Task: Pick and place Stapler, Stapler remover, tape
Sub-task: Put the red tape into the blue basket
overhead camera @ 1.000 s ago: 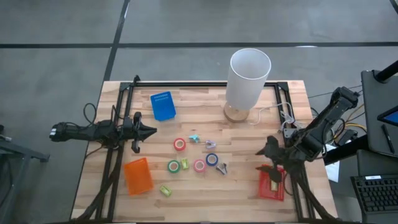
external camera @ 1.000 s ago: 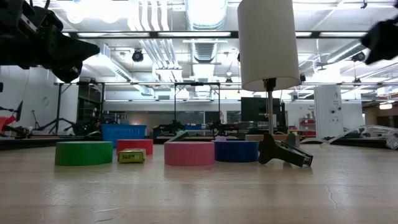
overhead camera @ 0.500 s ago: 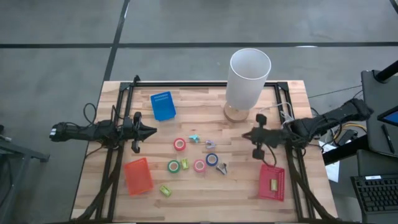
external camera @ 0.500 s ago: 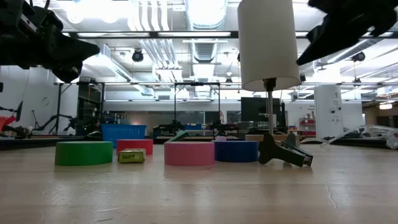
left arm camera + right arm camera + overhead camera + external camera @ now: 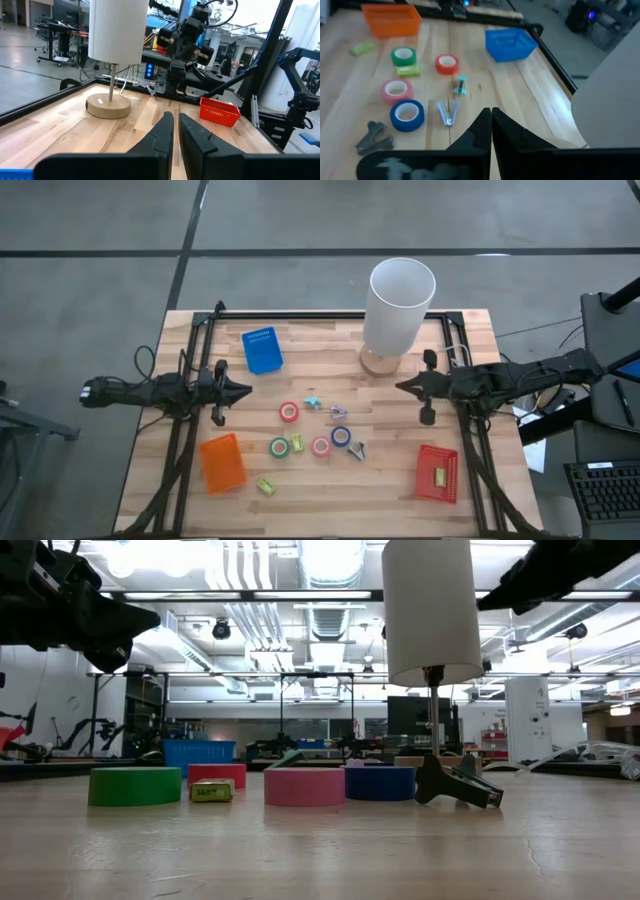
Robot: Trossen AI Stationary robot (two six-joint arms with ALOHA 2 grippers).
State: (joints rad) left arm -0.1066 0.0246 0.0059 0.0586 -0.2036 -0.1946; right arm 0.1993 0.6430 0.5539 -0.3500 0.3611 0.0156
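Observation:
Several small tape rolls lie flat at the table's middle: red (image 5: pixel 289 412), green (image 5: pixel 279 447), pink (image 5: pixel 320 446) and blue (image 5: pixel 341 436). A dark claw-shaped staple remover (image 5: pixel 357 450) lies beside the blue roll. Small yellow-green blocks (image 5: pixel 266 486) lie near the rolls, and one (image 5: pixel 439 476) is in the red basket (image 5: pixel 437 490). Which small piece is the stapler I cannot tell. My right gripper (image 5: pixel 400 388) hangs shut and empty above the table, right of the rolls, pointing at them. My left gripper (image 5: pixel 245 391) waits shut at the left.
A white lamp (image 5: pixel 400 305) on a round wooden foot stands at the far middle, close to my right arm. A blue basket (image 5: pixel 262 350) sits far left, an orange one (image 5: pixel 222 462) near left. A teal piece (image 5: pixel 313 401) and a silver-blue clip (image 5: pixel 338 413) lie among the rolls.
My right gripper has left the red basket at the near right, risen and swung toward the table's far edge and left, rolling as it went. It now points at the table's middle. Its fingers have shut. A yellow-green block stays in the red basket.

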